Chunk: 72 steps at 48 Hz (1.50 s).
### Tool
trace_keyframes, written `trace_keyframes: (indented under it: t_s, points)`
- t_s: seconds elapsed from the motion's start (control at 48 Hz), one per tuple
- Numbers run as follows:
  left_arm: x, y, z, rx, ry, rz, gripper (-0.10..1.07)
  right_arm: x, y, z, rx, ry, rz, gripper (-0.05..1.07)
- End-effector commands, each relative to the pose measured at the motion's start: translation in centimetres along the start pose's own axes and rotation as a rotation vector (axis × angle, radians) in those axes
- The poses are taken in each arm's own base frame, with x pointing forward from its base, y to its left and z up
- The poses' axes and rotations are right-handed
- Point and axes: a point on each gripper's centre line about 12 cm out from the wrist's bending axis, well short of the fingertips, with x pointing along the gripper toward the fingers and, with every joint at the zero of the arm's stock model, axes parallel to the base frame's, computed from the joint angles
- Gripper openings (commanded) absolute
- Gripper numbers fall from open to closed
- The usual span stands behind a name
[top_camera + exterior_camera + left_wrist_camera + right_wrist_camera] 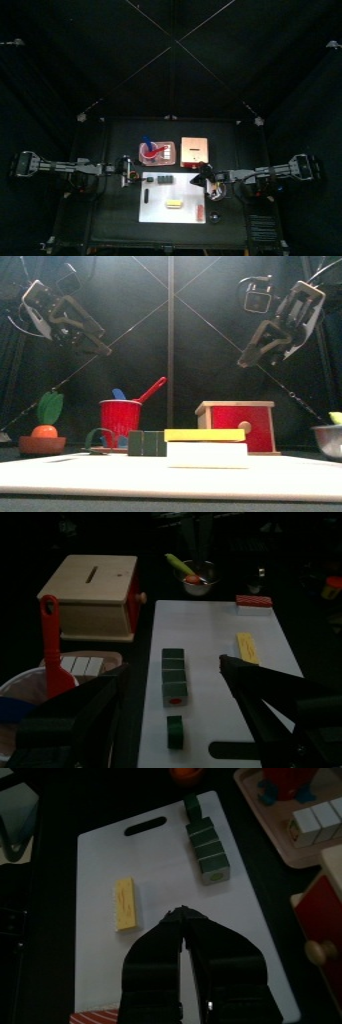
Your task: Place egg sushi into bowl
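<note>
The egg sushi [126,905] is a small yellow oblong lying on the white mat [134,858], also visible from above [175,204], from the front [205,436] and in the left wrist view [246,647]. My right gripper [178,916] hovers above the mat just beside the sushi, jaws together with nothing between them; it hangs high [250,360]. The grey bowl [330,439] sits at the table's right edge, partly cut off [14,818]. My left gripper [174,702] rests open above the table's left side [130,170].
A row of small dark green pieces [207,843] lies on the mat. Behind it stand a red cup [120,421] holding a red spatula, a wooden box [238,424] and a small pot with a carrot [44,438].
</note>
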Motion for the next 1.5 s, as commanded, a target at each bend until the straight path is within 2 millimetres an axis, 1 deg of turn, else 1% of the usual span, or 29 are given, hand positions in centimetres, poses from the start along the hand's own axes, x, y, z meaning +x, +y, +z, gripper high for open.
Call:
trace_keyframes:
  t_s: [0.0,0.083,0.229,0.292,0.354,0.438,0.604,0.792,0.958,1.229,1.479]
  points:
    - [0.0,0.2,0.3,0.014,-0.01,0.004,1.03,1.6,1.4,1.4,-0.013,-0.005,0.026,0.61]
    - [0.0,0.2,0.2,0.022,-0.009,0.006,1.03,3.0,2.2,1.5,-0.028,0.021,0.037,0.75]
    - [0.0,0.3,0.0,0.031,-0.004,0.009,1.03,5.2,3.7,1.3,-0.055,0.086,0.049,0.95]
    - [0.0,0.4,0.0,0.033,-0.004,0.01,1.03,6.0,4.3,1.1,-0.065,0.118,0.051,1.01]
    - [0.0,0.5,0.0,0.035,-0.003,0.013,1.03,6.7,4.7,0.9,-0.07,0.154,0.047,1.04]
    - [0.0,0.5,0.0,0.034,-0.002,0.016,1.03,7.4,5.0,0.7,-0.073,0.202,0.036,1.04]
    - [-0.1,0.6,-0.4,0.033,0.008,0.019,1.03,9.0,5.6,-0.3,-0.079,0.305,0.016,1.04]
    - [-0.1,0.7,-0.6,0.03,0.013,0.022,1.03,10.6,6.5,-1.4,-0.107,0.363,0.018,1.04]
    - [-0.2,0.8,-0.7,0.031,0.014,0.025,1.03,11.7,6.7,-2.2,-0.104,0.391,0.013,1.03]
    - [-0.2,0.8,-0.9,0.03,0.019,0.026,1.03,12.6,6.8,-3.4,-0.126,0.471,-0.011,1.03]
    - [-0.2,0.7,-1.2,0.03,0.027,0.024,1.03,12.8,6.8,-3.5,-0.131,0.518,-0.03,1.02]
